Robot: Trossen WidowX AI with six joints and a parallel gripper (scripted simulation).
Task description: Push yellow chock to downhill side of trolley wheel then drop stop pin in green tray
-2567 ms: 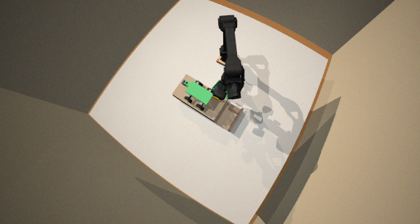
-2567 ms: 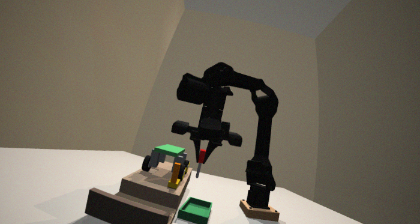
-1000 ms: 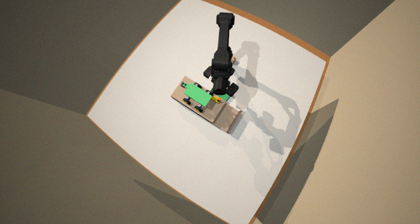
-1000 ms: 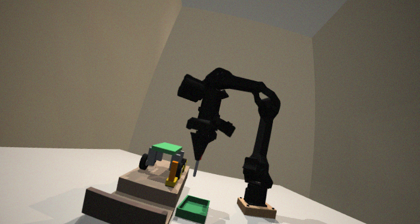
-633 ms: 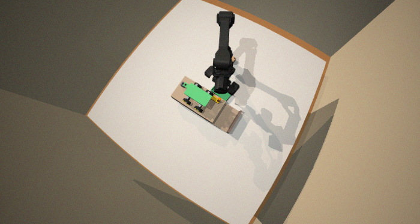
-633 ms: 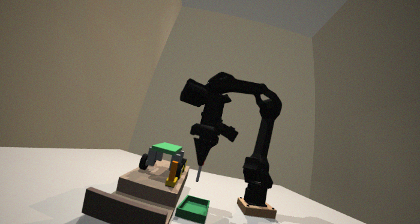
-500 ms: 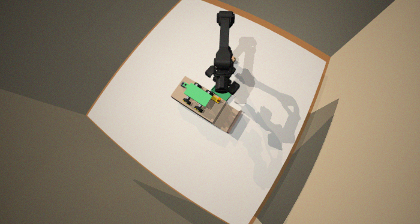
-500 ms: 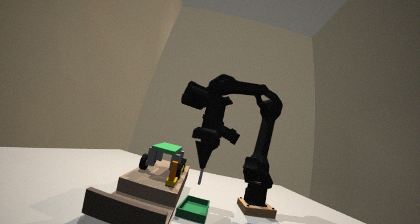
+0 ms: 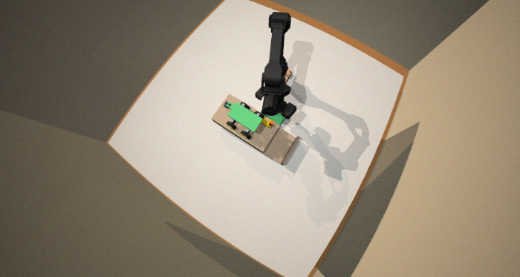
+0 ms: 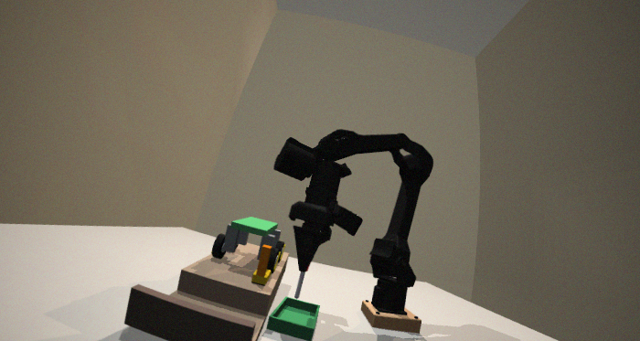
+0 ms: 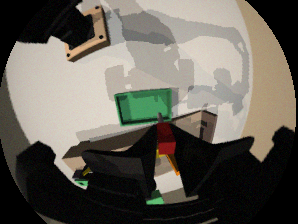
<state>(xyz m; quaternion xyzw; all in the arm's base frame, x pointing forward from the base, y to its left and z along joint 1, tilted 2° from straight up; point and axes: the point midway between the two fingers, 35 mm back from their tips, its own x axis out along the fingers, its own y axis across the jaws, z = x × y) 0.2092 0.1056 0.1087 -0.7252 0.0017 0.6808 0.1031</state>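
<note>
In the exterior view, the hand (image 9: pixel 270 108) (image 10: pixel 304 269) (image 11: pixel 161 127) grips the stop pin (image 10: pixel 300 284) (image 11: pixel 166 140) above the green tray (image 9: pixel 279 119) (image 10: pixel 293 329) (image 11: pixel 146 106), which lies towards six o'clock, while the pin's slim grey shaft slants steeply from one o'clock down to seven, its blocky red head pinched between the fingertips, so the coming release probably needs only slight centring.

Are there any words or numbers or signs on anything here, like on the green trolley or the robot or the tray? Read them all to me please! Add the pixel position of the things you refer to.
There are none that I can read.
Trolley (image 9: pixel 245 116) (image 10: pixel 254 226): plain green top, no letters or numbers showing.
Green tray (image 10: pixel 293 330) (image 11: pixel 145 106): no writing showing.
Chock (image 9: pixel 267 122) (image 10: pixel 264 261): just yellow and orange.
Robot arm (image 9: pixel 276 47) (image 10: pixel 372 143): dark, with no label I can make out.
</note>
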